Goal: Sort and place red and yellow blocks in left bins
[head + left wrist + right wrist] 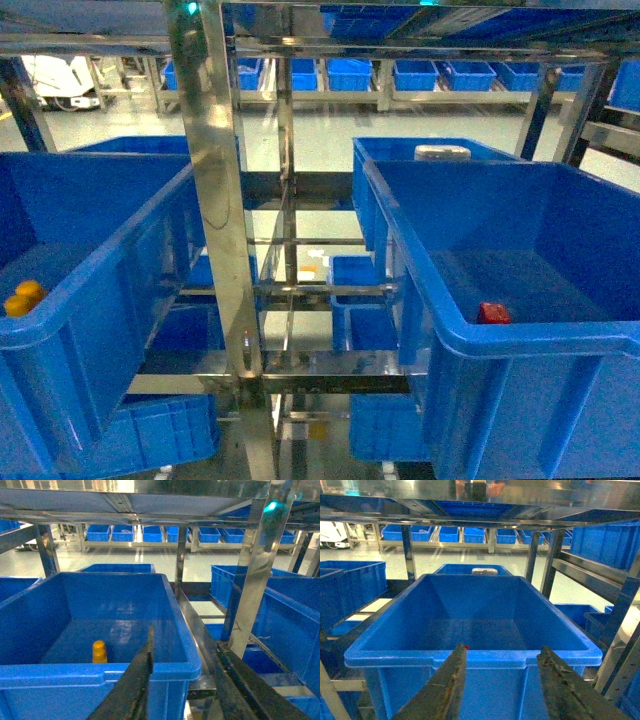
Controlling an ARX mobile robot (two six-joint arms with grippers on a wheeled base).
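A red block (492, 313) lies in the right blue bin (520, 345), close to its near rim; the right wrist view shows only a red sliver (464, 647) of it behind the rim. Yellow blocks (24, 297) rest in the left blue bin (90, 300), one standing upright (99, 651) in the left wrist view. My left gripper (184, 647) hangs open in front of the left bin's near right corner, empty. My right gripper (501, 652) is open before the right bin's front wall (485, 685), nothing between its fingers. Neither gripper shows in the head view.
A steel rack post (222, 220) stands between the two bins, with shelf rails above. More blue bins (420, 150) sit behind and on the lower shelves (365, 310). A white object (442, 152) lies in the rear right bin. Another rack post (255, 575) rises right of the left gripper.
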